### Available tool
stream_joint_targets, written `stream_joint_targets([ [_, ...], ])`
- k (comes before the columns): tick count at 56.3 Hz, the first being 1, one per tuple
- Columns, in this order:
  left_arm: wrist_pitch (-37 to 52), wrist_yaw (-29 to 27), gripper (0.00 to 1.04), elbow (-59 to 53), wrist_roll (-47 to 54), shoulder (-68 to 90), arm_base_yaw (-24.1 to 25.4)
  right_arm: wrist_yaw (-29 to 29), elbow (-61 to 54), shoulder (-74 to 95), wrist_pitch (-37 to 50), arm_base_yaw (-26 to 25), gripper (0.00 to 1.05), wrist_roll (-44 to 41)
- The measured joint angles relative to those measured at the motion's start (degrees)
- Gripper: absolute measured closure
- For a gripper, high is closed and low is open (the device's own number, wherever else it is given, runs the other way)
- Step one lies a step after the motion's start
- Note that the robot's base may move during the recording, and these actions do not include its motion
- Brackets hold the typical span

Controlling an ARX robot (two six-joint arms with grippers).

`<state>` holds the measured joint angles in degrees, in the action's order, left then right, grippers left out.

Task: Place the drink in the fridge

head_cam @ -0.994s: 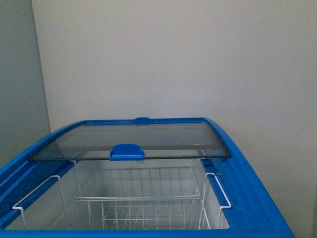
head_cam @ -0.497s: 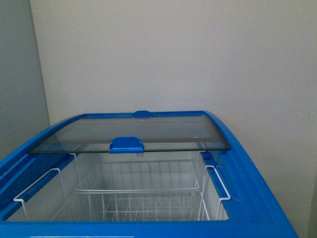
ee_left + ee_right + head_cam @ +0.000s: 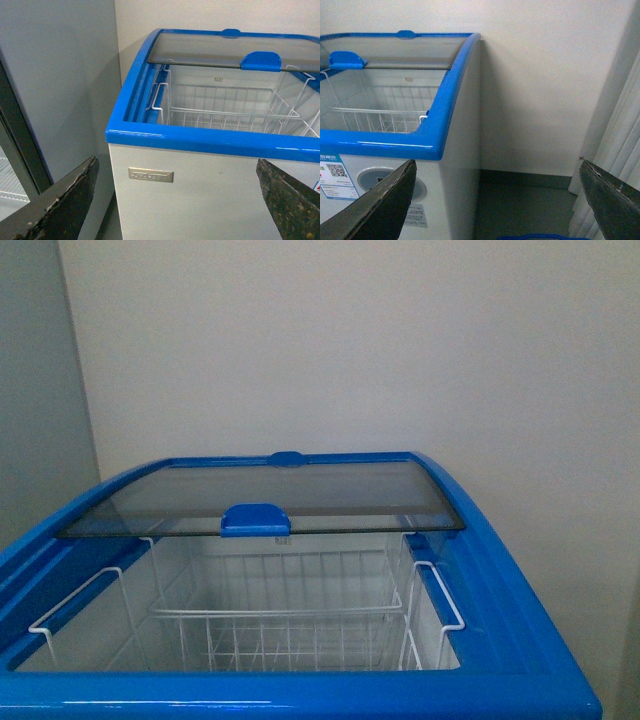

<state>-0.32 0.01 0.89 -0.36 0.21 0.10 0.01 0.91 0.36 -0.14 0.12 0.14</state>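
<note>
left gripper [image 3: 175, 200] – fingers spread wide, nothing held | right gripper [image 3: 497, 200] – fingers spread wide, nothing held | fridge [image 3: 520, 640] at 12 o'clock of left gripper, 10–11 o'clock of right, near, glass panel [image 3: 270, 498] slid back, wire basket [image 3: 280, 625] inside | no drink visible – arms outside front view

A shop-like room: a blue-rimmed chest fridge [image 3: 500, 570] with a sliding glass top [image 3: 300, 502] and wire basket [image 3: 280, 625] stands against a plain wall [image 3: 350, 350], beside a glass-doored cabinet [image 3: 15, 165].
</note>
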Motion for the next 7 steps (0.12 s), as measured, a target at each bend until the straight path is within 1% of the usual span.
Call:
stream_joint_targets([
  [7,0.0,0.0,0.08,0.0,0.0,0.0,0.0,-0.02,0.0,0.0,0.0,0.0,0.07,0.0],
])
